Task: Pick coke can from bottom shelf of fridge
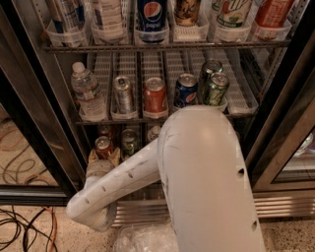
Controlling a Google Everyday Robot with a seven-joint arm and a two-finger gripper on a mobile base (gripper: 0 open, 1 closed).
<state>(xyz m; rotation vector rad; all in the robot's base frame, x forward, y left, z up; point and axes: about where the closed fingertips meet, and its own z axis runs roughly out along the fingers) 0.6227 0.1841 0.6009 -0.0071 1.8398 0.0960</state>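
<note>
**Gripper (104, 157) at the coke can (103, 144), bottom shelf (140, 147)**

Tall fridge (278, 147), steel-framed, with black-framed glass on either side and wire racks of drinks inside. Across the middle and right of the view, in front of the racks, a bulky white arm (202, 182). Bent at an elbow low on the left and doubled back up toward the lowest rack.

On the middle rack, left to right: a water bottle (88, 96), a silver can (123, 93), a copper-red can (155, 96), a blue Pepsi can (186, 91), two green cans (215, 88). Above them, a Pepsi bottle (151, 15) among other bottles. On the floor at lower left, loose cables (19, 221).

Down on the bottom shelf, the coke can: upright, in the leftmost visible lane near the front, silver top showing. Just beside it to the right, a dark green can (129, 142).

Gripper at the end of the arm, at the shelf's front edge. Directly under the coke can in this view and right up against its lower part. Touching or a little apart: cannot tell. Partly open, not grasping.
</note>
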